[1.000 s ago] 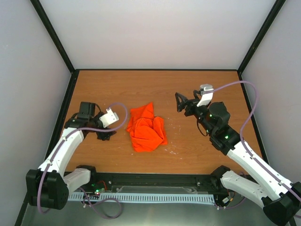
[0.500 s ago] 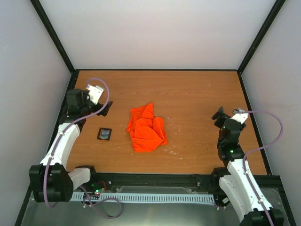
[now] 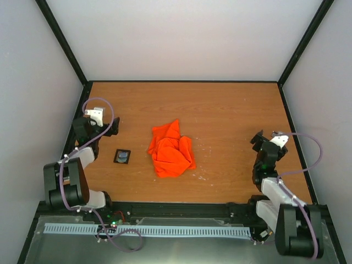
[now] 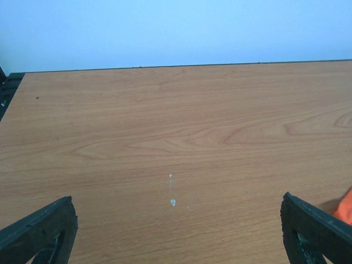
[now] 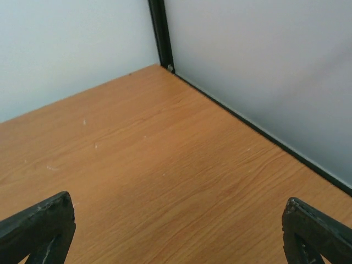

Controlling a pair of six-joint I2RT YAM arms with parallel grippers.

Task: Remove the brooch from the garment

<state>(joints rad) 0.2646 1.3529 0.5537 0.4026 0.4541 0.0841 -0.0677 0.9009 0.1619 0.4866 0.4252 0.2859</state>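
Note:
The orange garment (image 3: 170,151) lies crumpled at the table's middle; its edge shows at the right of the left wrist view (image 4: 346,206). The brooch (image 3: 122,156), a small black square frame, lies flat on the wood to the left of the garment, apart from it. My left gripper (image 3: 113,127) is open and empty, pulled back near the left edge, behind the brooch. In its wrist view (image 4: 176,242) only bare wood lies between the wide jaws. My right gripper (image 3: 257,138) is open and empty near the right edge, far from the garment; its wrist view (image 5: 176,242) shows bare wood.
Black frame posts (image 5: 160,33) and pale walls (image 3: 181,38) enclose the wooden table (image 3: 220,110). Both arms are folded back close to their bases. Small white specks (image 4: 172,202) mark the wood.
The left gripper let go of the brooch on the table and drew back to the left edge. The right arm pulled back from the middle to the right edge.

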